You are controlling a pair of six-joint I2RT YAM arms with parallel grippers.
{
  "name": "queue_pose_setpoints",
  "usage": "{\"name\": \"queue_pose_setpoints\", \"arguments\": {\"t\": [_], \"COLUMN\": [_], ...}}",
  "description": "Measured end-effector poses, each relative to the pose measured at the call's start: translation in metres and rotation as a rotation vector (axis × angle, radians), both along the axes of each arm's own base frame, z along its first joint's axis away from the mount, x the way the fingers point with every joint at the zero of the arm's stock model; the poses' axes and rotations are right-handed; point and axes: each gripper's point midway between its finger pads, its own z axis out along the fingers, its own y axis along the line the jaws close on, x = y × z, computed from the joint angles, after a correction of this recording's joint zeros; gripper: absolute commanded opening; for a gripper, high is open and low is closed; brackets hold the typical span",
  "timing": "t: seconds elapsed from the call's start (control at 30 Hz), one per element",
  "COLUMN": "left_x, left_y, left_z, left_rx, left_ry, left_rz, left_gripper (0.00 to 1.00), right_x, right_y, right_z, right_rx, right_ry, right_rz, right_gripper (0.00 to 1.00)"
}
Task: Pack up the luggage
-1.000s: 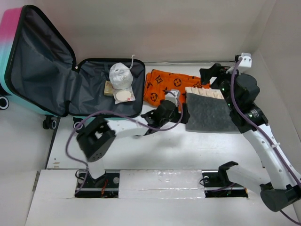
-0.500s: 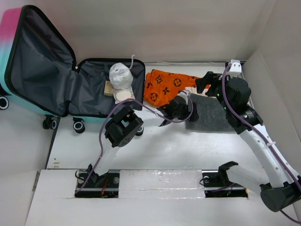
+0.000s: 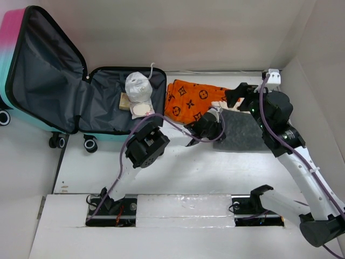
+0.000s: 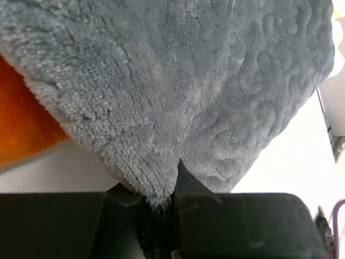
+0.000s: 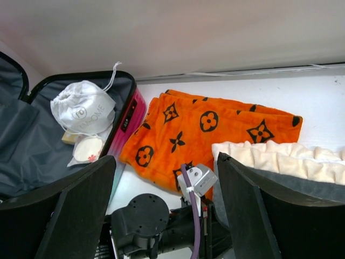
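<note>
The luggage (image 3: 108, 116) lies open at the left, its lid (image 3: 46, 70) raised and its dark lining showing. Inside it are a white drawstring bag (image 3: 138, 85) and a small round pouch (image 3: 142, 110). An orange patterned towel (image 3: 191, 100) lies right of the case. A grey plush towel (image 3: 245, 132) sits on a cream one (image 5: 280, 159). My left gripper (image 3: 214, 125) is shut on the grey towel's (image 4: 215, 81) left edge, with the pile pinched between the jaws (image 4: 160, 197). My right gripper (image 5: 167, 210) hangs open above the towels, holding nothing.
White walls close in the back and right side. The left arm's wrist and purple cable (image 5: 190, 216) lie to the front left of the right gripper. The case's wheels (image 3: 89, 143) stand at its near edge. A white ledge (image 3: 183, 208) runs along the front by the arm bases.
The left arm reached right to the grey towel and its jaws closed on the towel's edge. The right gripper shifted slightly and stayed open.
</note>
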Motion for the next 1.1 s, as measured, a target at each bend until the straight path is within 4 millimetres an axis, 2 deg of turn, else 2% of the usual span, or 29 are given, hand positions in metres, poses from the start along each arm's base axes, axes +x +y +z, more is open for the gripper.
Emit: {"name": "queue_pose_setpoints", "arguments": {"t": [0.17,0.27,0.43,0.63,0.77,0.87,0.97,1.1], "left_x": [-0.013,-0.024,-0.031,-0.016,0.017,0.054,0.097,0.167], "left_y": [0.004,0.004,-0.003,-0.025,-0.018,0.006,0.048,0.132], "left_z": [0.004,0.027,0.099,0.215,0.289,0.333,0.363,0.389], "left_rx": [0.000,-0.019,-0.097,-0.233,-0.312,-0.355,-0.376,-0.389], "left_ry": [0.003,-0.009,-0.092,-0.224,-0.303,-0.360,-0.390,-0.435], "left_rz": [-0.015,-0.039,-0.090,-0.163,-0.153,-0.108,-0.040,0.114], "left_gripper": [0.00,0.00,0.00,0.00,0.00,0.00,0.00,0.00], "right_x": [-0.005,-0.011,-0.027,-0.041,-0.046,-0.045,-0.045,-0.043], "right_y": [0.002,0.001,-0.008,-0.015,-0.017,-0.019,-0.021,-0.022], "right_z": [0.006,0.012,0.034,0.068,0.078,0.079,0.080,0.080], "right_rx": [0.006,0.014,0.040,0.072,0.082,0.083,0.082,0.080], "right_ry": [-0.016,-0.034,-0.098,-0.177,-0.202,-0.205,-0.206,-0.204], "right_rz": [0.011,0.013,0.006,-0.002,-0.005,-0.011,-0.017,-0.019], "right_gripper": [0.82,0.82,0.82,0.83,0.83,0.83,0.83,0.83]}}
